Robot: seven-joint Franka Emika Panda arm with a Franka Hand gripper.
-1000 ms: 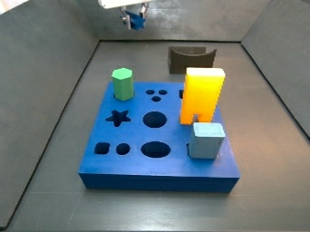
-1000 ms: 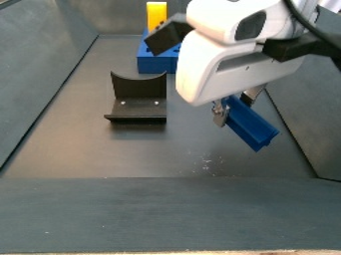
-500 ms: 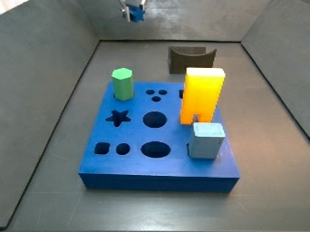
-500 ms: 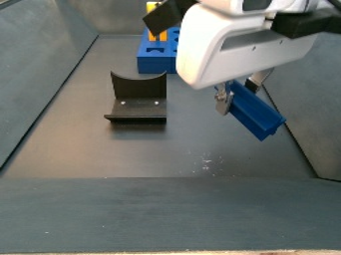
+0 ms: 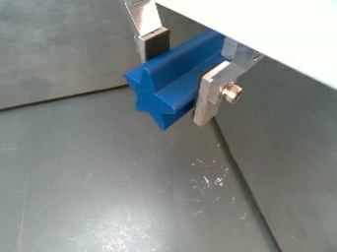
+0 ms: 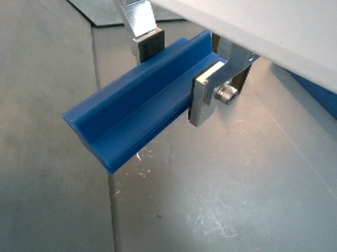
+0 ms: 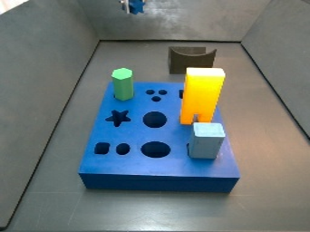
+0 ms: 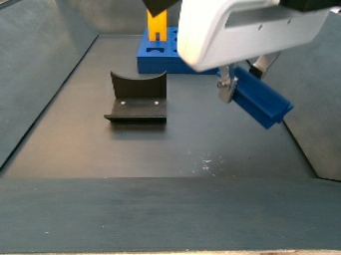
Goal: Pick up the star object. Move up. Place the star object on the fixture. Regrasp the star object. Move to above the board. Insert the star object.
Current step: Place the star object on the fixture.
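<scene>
one pincer (image 8: 240,82), star object (image 8: 262,101) higher

Hanging above the floor (image 8: 160,169): gripper (image 8: 241,80) with the star object (image 8: 264,103) sitting tilted between its fingers (image 5: 215,89), off beside the fixture (image 8: 135,98). Standing on the board (image 7: 121,149) behind that: hexagonal peg (image 7: 122,83), tall block (image 7: 201,93), cube (image 7: 208,140).

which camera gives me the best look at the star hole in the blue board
A side view: the star hole shows whole from above in the board. The opposite side view shows only the board's far end behind the gripper. Neither wrist view shows the hole.
</scene>
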